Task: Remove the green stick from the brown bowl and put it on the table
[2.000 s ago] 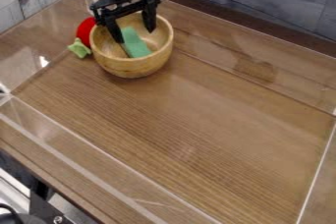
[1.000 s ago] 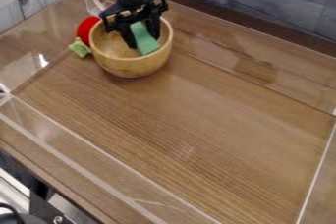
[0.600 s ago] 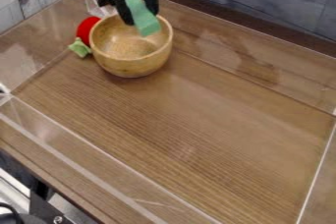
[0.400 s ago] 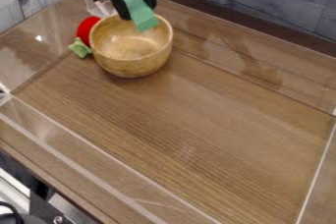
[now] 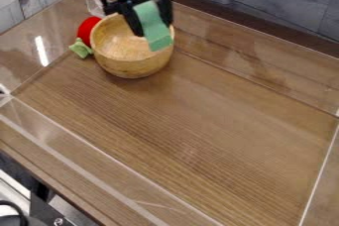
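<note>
The green stick (image 5: 155, 27) has been lifted clear of the brown bowl (image 5: 131, 52) and carried right, clamped in the gripper (image 5: 149, 14) above the bowl's right rim; extraction is done; placement on the surface (image 5: 199, 121) is left.

Even, soft daylight; the picture is small and coarse. Pale glare streaks the glossy wooden counter (image 5: 199, 121) at upper left, with white glints along the clear edges.
</note>
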Robot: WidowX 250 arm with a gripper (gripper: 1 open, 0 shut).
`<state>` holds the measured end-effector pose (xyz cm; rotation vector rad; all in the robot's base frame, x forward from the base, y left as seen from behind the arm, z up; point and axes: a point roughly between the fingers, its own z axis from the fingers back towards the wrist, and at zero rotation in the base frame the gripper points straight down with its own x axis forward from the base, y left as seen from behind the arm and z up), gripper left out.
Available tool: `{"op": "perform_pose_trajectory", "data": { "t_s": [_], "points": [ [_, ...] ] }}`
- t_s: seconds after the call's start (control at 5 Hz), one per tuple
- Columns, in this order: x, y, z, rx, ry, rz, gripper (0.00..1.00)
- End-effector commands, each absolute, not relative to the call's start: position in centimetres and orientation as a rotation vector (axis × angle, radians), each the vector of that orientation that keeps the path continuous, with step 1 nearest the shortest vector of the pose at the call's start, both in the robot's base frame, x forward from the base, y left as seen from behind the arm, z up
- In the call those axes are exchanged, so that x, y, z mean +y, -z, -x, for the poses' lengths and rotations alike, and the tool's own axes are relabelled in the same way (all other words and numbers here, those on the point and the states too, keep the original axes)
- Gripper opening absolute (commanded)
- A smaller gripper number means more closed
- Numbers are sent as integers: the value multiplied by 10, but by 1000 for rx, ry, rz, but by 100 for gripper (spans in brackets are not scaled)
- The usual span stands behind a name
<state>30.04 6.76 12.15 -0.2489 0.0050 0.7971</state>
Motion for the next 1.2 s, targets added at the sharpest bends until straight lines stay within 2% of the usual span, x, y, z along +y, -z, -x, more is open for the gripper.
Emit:
{"op": "perform_pose_trajectory", "data": {
  "t_s": [0.0,0.2,0.6,0.8,1.0],
  "points": [
    [51,-140,-296,-58,-710,258,0],
    [19,-144,-283,-40,-579,254,0],
    [-42,-132,-255,-9,-300,207,0],
    [-50,-123,-243,11,-230,176,0],
    [-65,-114,-243,24,-212,157,0]
  ]
}}
